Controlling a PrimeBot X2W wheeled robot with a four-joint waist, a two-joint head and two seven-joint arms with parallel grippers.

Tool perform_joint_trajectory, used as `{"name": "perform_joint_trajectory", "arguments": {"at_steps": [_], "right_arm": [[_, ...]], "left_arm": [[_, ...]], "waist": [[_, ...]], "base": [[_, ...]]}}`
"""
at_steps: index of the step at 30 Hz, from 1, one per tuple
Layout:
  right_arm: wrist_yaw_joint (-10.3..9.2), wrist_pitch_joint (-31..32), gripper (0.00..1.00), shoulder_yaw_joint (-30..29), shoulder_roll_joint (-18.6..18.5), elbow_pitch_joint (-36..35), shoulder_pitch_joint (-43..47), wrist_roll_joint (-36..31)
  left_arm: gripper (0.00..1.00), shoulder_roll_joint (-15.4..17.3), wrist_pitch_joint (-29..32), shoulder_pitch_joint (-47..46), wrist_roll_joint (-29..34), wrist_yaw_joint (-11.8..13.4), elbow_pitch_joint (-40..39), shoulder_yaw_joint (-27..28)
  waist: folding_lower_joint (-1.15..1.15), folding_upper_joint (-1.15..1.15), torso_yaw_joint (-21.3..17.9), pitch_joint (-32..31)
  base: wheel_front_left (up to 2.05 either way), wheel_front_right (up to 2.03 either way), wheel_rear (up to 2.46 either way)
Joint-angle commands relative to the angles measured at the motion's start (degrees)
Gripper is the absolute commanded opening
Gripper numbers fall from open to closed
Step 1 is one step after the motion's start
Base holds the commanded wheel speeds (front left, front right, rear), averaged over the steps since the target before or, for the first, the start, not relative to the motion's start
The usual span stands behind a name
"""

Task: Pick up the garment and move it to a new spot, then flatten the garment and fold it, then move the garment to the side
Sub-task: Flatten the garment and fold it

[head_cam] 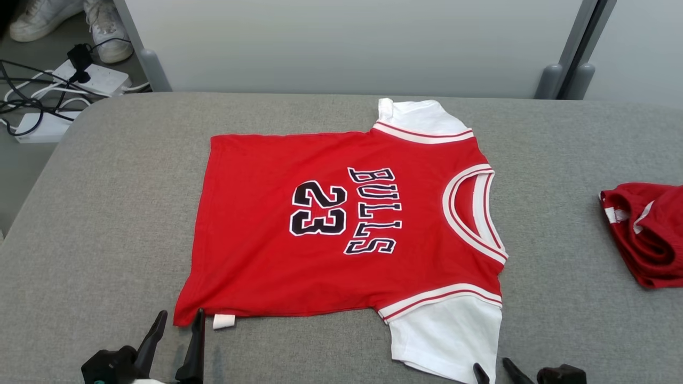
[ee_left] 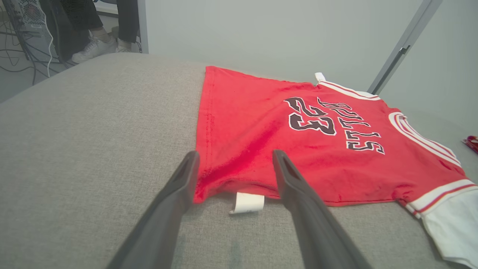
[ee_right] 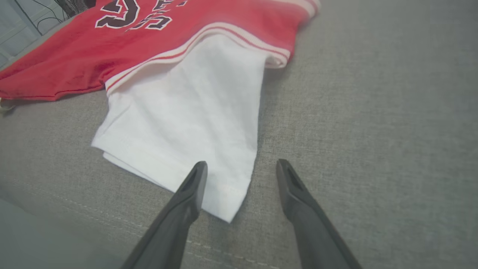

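One jersey [head_cam: 341, 224] lies flat, hem corner between the left hand's [ee_left: 235, 154] fingers [ee_left: 179, 186].

Matt cloth garment [head_cam: 267, 256] on coarse woven tabletop [head_cam: 106, 213].

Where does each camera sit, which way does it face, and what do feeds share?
Head view: on the head, facing forward and down at the red jersey on the grey table; left end effector and right end effector at bottom.
Left wrist view: left wrist, facing the jersey's hem corner and white label between its open fingers.
Right wrist view: right wrist, facing the white sleeve; fingers flank its corner.
Shared: all three show the 23 print.
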Motion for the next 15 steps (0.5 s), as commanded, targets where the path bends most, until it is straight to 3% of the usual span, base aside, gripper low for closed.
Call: {"name": "perform_joint_trajectory", "arguments": {"at_steps": [1, 8, 9, 10, 11, 15], "right_arm": [[0.25, -0.58, 0.80, 1.35, 0.17, -0.37, -1.87, 0.72], [0.25, -0.68, 0.47, 4.78, 0.87, 4.34, -5.15, 2.67], [0.25, -0.69, 0.31, 5.08, 0.86, 4.95, -5.48, 2.95], [0.25, -0.70, 0.05, 5.41, 0.85, 5.59, -5.79, 3.22], [0.25, -0.71, 0.00, 5.72, 0.86, 6.09, -6.08, 3.59], [0.25, -0.77, 0.00, 5.99, 0.08, 7.07, -6.75, 4.94]], "left_arm": [[1.00, 1.18, -0.35, -2.96, -0.52, -0.39, -1.17, 1.61], [1.00, 1.40, -0.35, -4.14, -1.15, -0.39, -1.07, -0.19], [1.00, 1.42, -0.35, -4.25, -1.27, -0.39, -1.08, -0.39], [1.00, 1.46, -0.35, -4.35, -1.40, -0.39, -1.10, -0.58], [1.00, 1.52, -0.35, -4.42, -1.57, -0.39, -1.10, -0.78], [1.00, 2.13, -0.35, -4.78, -3.43, -0.39, -0.16, -2.75]], "waist": [[0.00, 0.00, 0.30, 0.34], [0.00, 0.00, 1.43, 1.70], [0.00, 0.00, 1.55, 1.83], [0.00, 0.00, 1.66, 1.94], [0.00, 0.00, 1.74, 2.03], [0.00, 0.00, 1.81, 2.36]], "base": [[0.00, 0.00, 0.00], [0.00, 0.00, 0.00], [0.00, 0.00, 0.00], [0.00, 0.00, 0.00], [0.00, 0.00, 0.00], [0.00, 0.00, 0.00]]}}
